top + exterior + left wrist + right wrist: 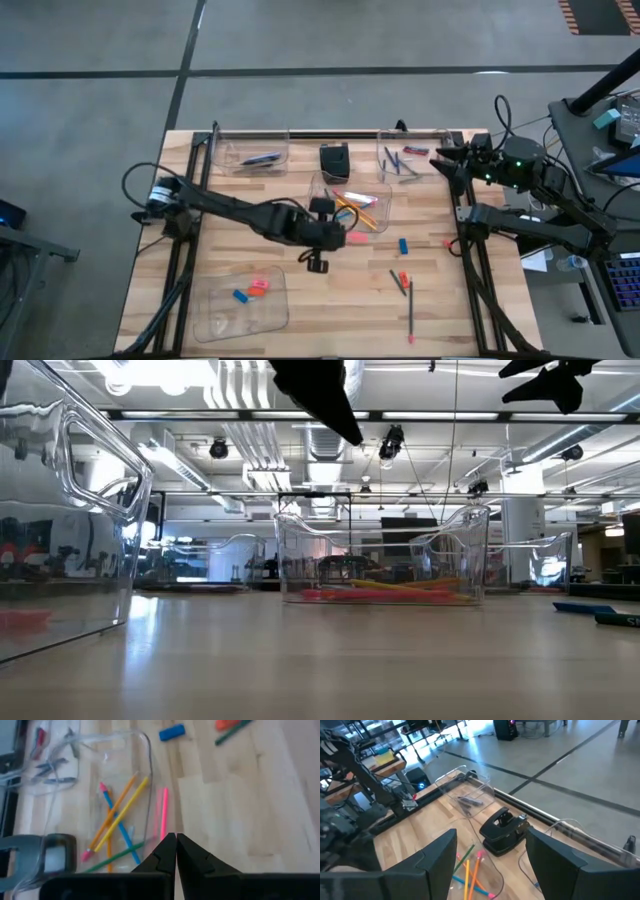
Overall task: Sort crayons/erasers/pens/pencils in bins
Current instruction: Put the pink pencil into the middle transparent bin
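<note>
A: Where are the pencils?

B: Most of them lie inside the middle bin (383, 203): an orange pencil (116, 805), a yellow pencil (125, 809), a blue one (119, 828) and a green one (116, 857), crossing each other. A pink pencil (163, 813) lies on the table (330, 300), just beside the wall of this bin, outside it.

A: And the left gripper (176, 851)?

B: It hangs above the table close to the pink pencil, near the bin. Its two fingers are pressed together and nothing is between them.

A: What about the other things?

B: The near left bin (215, 325) holds a blue eraser (240, 295) and pink erasers (259, 286). The far left bin (227, 150) holds a dark pen (262, 158). The far right bin (384, 172) holds several dark short sticks; the high view does not show clearly what they are. On the bare table lie a blue eraser (403, 245), a red eraser (403, 278), a green stick (397, 282) and a long dark green stick (410, 310) with a pink end. A small black box (334, 161) stands between the two far bins.

A: The right gripper (490, 865)?

B: It waits at the far right corner of the table, raised, with the fingers partly open and holding nothing.
</note>
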`<control>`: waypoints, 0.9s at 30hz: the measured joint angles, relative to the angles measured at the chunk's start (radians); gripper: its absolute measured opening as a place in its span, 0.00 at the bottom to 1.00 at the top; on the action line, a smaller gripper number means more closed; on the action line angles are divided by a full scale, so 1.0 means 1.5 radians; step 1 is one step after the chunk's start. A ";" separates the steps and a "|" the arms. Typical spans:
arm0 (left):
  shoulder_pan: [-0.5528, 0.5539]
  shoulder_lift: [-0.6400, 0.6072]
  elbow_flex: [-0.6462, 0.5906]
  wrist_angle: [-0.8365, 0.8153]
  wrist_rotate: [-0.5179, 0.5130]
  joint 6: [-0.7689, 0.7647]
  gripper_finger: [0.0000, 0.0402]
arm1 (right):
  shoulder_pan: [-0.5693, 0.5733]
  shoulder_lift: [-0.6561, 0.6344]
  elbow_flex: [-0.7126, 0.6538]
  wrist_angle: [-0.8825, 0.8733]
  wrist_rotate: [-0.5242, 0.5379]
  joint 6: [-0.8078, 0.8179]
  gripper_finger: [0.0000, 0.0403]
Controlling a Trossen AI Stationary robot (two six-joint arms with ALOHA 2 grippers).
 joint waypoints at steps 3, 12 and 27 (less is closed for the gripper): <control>0.004 -0.004 -0.001 0.005 0.011 0.003 0.00 | 0.000 0.000 0.000 -0.008 0.000 0.000 0.56; 0.003 0.007 -0.067 0.098 0.099 -0.037 0.00 | 0.000 0.004 -0.009 -0.021 -0.007 0.024 0.56; 0.006 0.029 -0.234 0.247 0.131 -0.091 0.42 | 0.000 0.004 -0.012 -0.020 -0.022 0.022 0.56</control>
